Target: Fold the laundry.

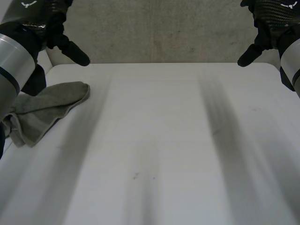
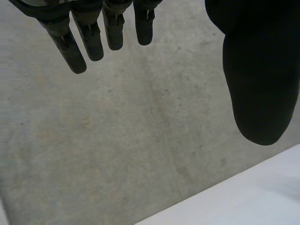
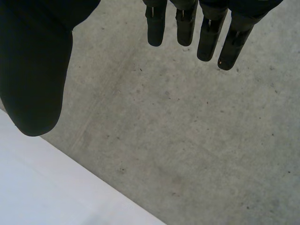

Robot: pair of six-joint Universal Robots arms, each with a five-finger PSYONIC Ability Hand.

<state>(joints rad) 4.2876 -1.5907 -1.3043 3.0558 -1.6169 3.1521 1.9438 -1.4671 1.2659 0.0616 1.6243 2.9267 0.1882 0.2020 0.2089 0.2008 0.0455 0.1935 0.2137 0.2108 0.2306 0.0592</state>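
Lying in a loose heap at the left side of the white table (image 1: 164, 140) is the one piece of laundry, a grey-green towel (image 1: 49, 110). It is crumpled rather than flat: one rounded end reaches toward the table's middle, and the other end bunches up at the table's left edge. From the head view, the left arm (image 1: 14, 61) crosses in front of that bunched end and hides part of it, so I cannot tell how the cloth lies there.

Neither hand is touching the towel. The left hand (image 1: 56, 33) hangs in the air above the far left corner of the table, well apart from the cloth. Seen from its own wrist, its fingers (image 2: 89, 37) are straight and slightly spread, the thumb (image 2: 260, 79) stands wide of them, and there is nothing between them. The right hand (image 1: 260, 40) hangs over the far right corner in much the same way, with its fingers (image 3: 208, 33) straight, its thumb (image 3: 35, 70) held away, and nothing in its grasp.

Past the table's far edge is a grey concrete surface (image 1: 164, 33), mottled and speckled. A few small dark specks (image 1: 136, 176) sit on the tabletop near the middle front.
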